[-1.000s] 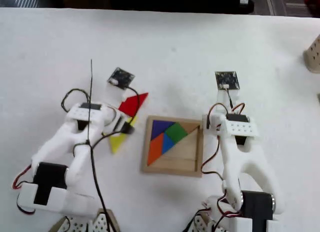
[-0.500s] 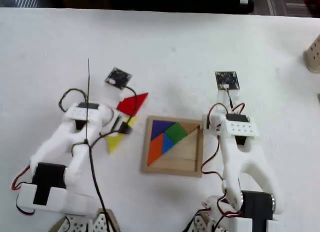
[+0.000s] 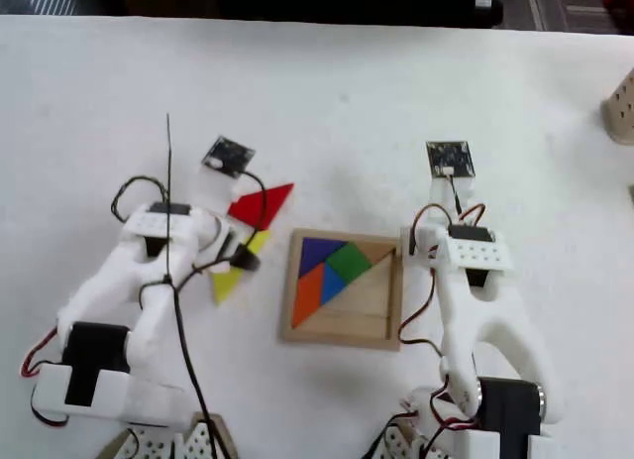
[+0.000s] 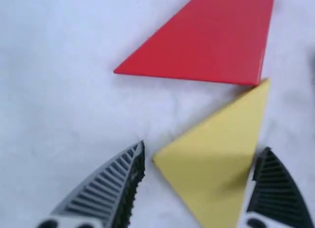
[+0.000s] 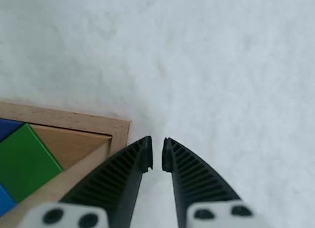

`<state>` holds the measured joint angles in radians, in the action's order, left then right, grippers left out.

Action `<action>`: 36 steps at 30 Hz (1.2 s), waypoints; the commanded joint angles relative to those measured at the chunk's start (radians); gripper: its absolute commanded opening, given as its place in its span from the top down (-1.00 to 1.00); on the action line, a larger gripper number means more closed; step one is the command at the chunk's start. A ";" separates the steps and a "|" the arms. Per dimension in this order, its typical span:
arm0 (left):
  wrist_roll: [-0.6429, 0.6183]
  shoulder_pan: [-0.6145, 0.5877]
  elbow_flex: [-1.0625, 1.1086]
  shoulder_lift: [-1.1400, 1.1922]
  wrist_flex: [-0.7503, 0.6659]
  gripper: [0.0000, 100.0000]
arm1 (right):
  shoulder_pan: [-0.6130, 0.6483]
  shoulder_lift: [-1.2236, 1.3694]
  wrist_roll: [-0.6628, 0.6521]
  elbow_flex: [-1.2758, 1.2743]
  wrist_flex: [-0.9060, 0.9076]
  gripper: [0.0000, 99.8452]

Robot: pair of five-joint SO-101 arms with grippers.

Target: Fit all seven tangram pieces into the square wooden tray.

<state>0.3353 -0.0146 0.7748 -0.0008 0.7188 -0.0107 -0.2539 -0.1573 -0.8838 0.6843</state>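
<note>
Left arm is bent low left of the tray (image 3: 342, 328), left gripper (image 4: 202, 154) spread wide astride the yellow triangle (image 4: 221, 129), with the red triangle (image 4: 216, 46) just beyond. Right gripper (image 5: 156, 142) sits almost pressed together, holding nothing, at the tray's corner. The yellow triangle's near corner is cut off, and contact with the fingers is unclear.

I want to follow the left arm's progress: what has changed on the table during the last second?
The left gripper has drifted slightly leftward in the high view, away from the wooden tray. It is open on either side of the yellow triangle. The red triangle, the tray and the right gripper kept their places.
</note>
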 commanded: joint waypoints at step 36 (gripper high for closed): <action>-0.009 0.047 -0.005 -0.018 0.046 0.52 | 0.008 -0.001 -0.020 0.028 -0.016 0.91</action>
<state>0.3353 0.0238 0.7672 -0.0069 0.7495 -0.0107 -0.2539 -0.1573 -0.8838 0.6843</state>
